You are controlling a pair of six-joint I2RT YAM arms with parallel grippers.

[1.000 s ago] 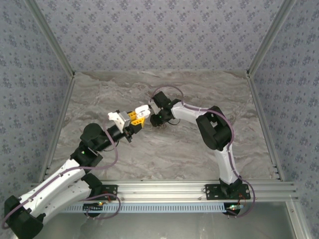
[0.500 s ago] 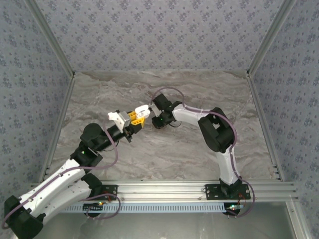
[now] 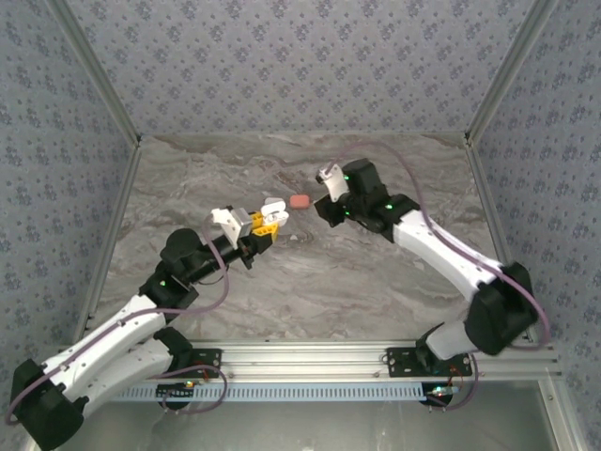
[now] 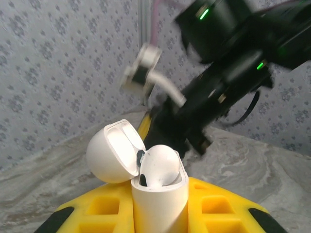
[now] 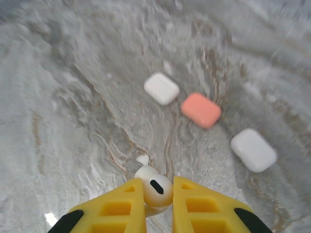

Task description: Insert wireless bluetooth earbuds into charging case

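Observation:
My left gripper is shut on a white charging case that stands upright between its yellow fingers. The lid is tipped open to the left, and one white earbud sits in the case. In the top view this gripper is at mid-table. My right gripper is shut on a white earbud, held above the marble. In the top view the right gripper hangs a short way right of the held case, apart from it.
Below the right gripper lie a white case, a coral case and another white case. A small white bit shows just past the held earbud. The coral case lies between both grippers.
The right arm has swung back and to the right, away from the left gripper, uncovering the coral case. The left gripper has shifted only slightly with its case.

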